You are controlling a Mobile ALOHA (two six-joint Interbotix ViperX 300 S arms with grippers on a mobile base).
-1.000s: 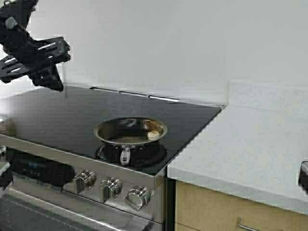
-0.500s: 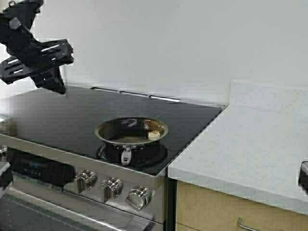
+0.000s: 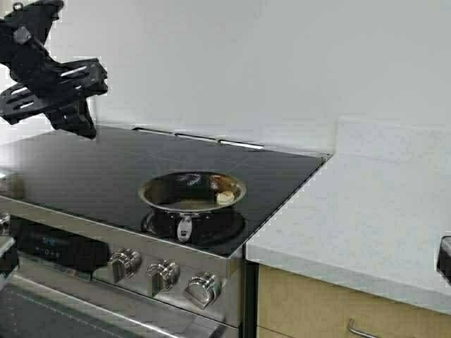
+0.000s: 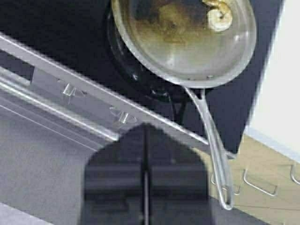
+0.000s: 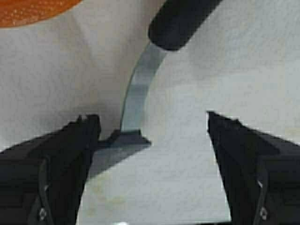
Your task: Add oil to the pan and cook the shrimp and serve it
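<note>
Only our right wrist view shows the right pincer (image 5: pixel 152 140) spread wide over a spatula (image 5: pixel 140 89) on the worktop (image 5: pixel 234 61); left pincer (image 4: pixel 145 187) shut, empty, raised high, pan (image 4: pixel 183 42) with shrimp (image 4: pixel 219 15) below it.

Stove top (image 3: pixel 106 169): black glass, flat, set in a steel range with three knobs (image 3: pixel 162 276) along the front.
On the stove: the pan (image 3: pixel 192 191) sits over the front right burner, its handle pointing out over the front edge; the shrimp (image 3: pixel 225 197) lies inside it on the right.
Counter (image 3: pixel 366 218): pale, speckled, butting against the stove's right side, above a wooden cupboard.
On the counter, right wrist view: a spatula (image 5: pixel 140 89) with a black grip, and the edge of an orange bowl (image 5: pixel 33 9) beyond it.
</note>
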